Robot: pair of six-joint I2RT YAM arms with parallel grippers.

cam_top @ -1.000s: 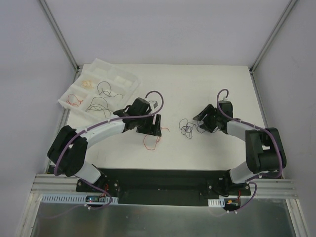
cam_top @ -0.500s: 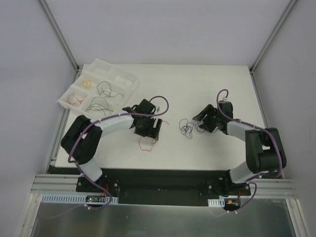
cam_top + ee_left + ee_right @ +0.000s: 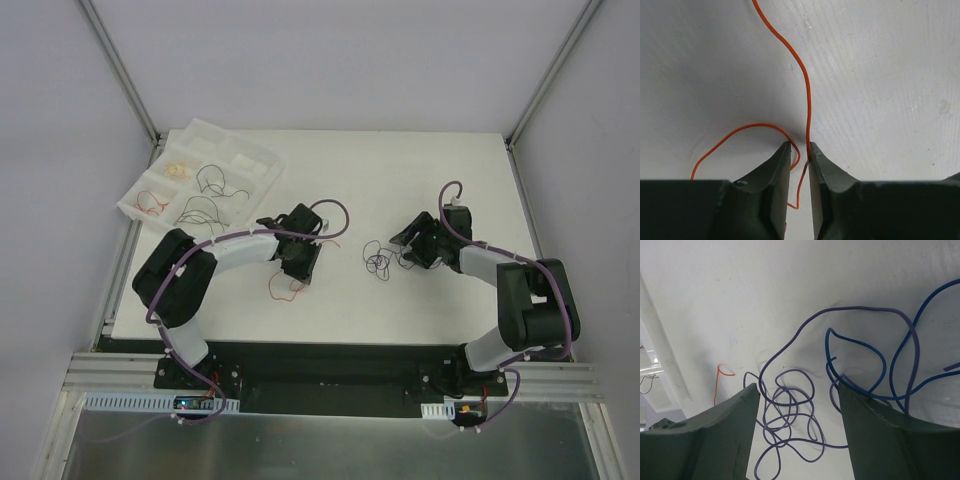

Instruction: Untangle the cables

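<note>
Nearest the counter's (image 3: 400,170) near edge, left of centre, the left gripper (image 3: 800,150) has dropped onto a lone orange cable (image 3: 807,100). A second ago its jaws were spread wide; now they have narrowed to a slim gap with the cable running between the tips, not yet visibly pinched. This looks like the start of a pick-up, with that cable already free of the others. The left arm has folded its elbow in, wrist pointing down. Right of centre, the right gripper (image 3: 797,387) has not moved and hovers spread wide over a purple and blue tangle (image 3: 790,405). At the far left corner, a white tray (image 3: 262,158) holds other cables.
</note>
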